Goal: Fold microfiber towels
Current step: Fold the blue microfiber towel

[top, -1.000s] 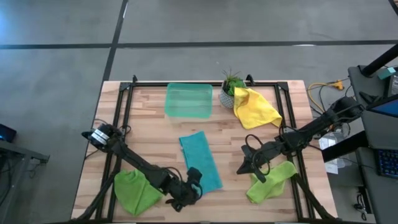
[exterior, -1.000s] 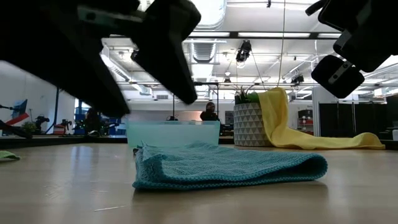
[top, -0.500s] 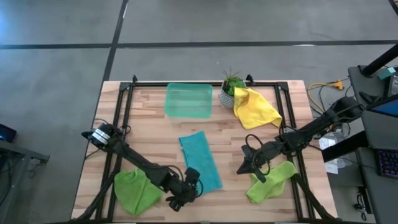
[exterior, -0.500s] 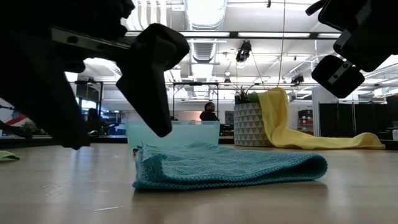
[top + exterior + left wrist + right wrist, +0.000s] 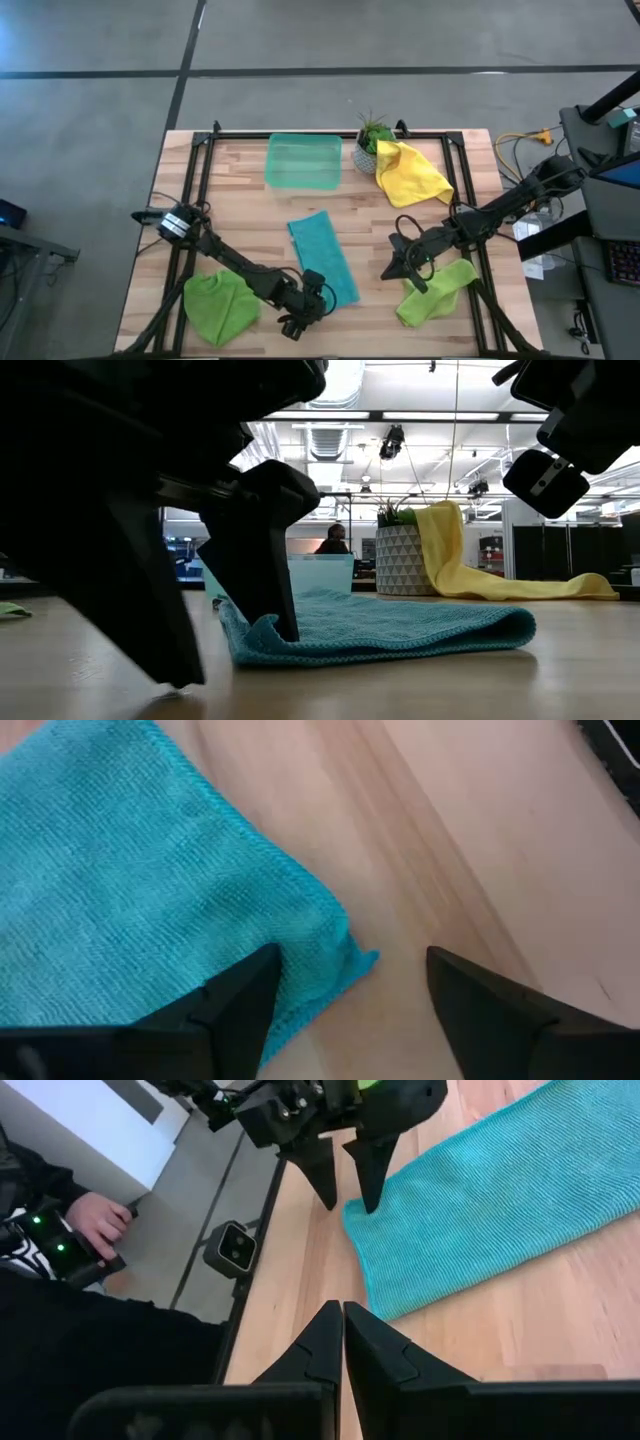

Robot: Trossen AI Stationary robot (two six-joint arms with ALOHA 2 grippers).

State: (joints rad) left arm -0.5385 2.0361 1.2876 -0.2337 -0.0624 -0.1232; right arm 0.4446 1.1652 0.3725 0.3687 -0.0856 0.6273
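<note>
Pale wooden table (image 5: 250,225) in an open, ceiling-lit workshop hall.

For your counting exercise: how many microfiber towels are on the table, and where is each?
4. The teal towel lies mid-table; the yellow towel is draped against the plant pot; one green towel sits near the front left corner, the other green towel front right. None seems hidden.

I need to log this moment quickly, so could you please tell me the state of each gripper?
Left gripper: open, fingers astride the teal towel's near corner, not gripping.
Right gripper: shut, empty.
</note>
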